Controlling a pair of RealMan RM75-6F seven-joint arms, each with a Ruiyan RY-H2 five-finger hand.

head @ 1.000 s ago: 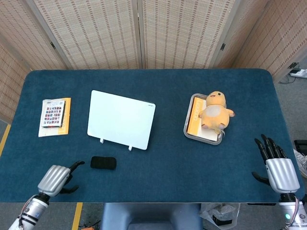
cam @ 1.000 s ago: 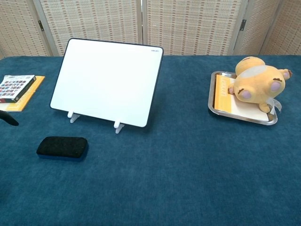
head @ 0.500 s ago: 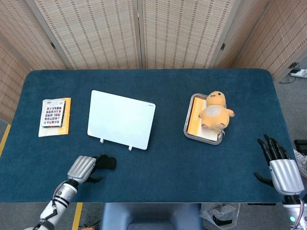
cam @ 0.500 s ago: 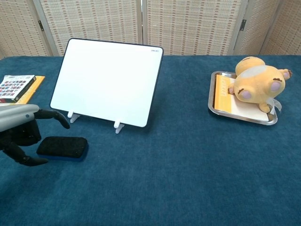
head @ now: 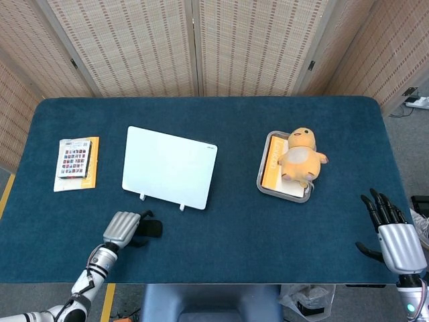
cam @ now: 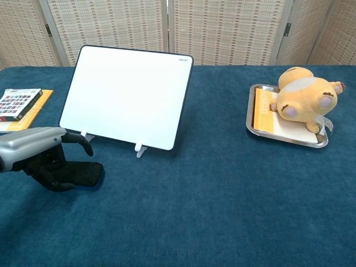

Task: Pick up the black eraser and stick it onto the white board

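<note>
The black eraser (head: 153, 229) (cam: 90, 173) lies flat on the blue table, in front of the white board's left foot. The white board (head: 169, 168) (cam: 127, 97) stands tilted back on two small white feet. My left hand (head: 123, 228) (cam: 39, 151) is down at the eraser's left end, fingers arched over its far side and thumb at its near side, hiding most of it. My right hand (head: 391, 232) hangs at the table's front right corner with its fingers spread, holding nothing; only the head view shows it.
A metal tray (head: 265, 182) (cam: 250, 118) at the right holds a yellow book and an orange plush toy (head: 299, 157) (cam: 303, 99). A small box lies on a yellow booklet (head: 76, 163) (cam: 16, 105) at the far left.
My left hand has slid right along the front of the table, from beside the eraser to its left end. The right hand has hardly moved.
</note>
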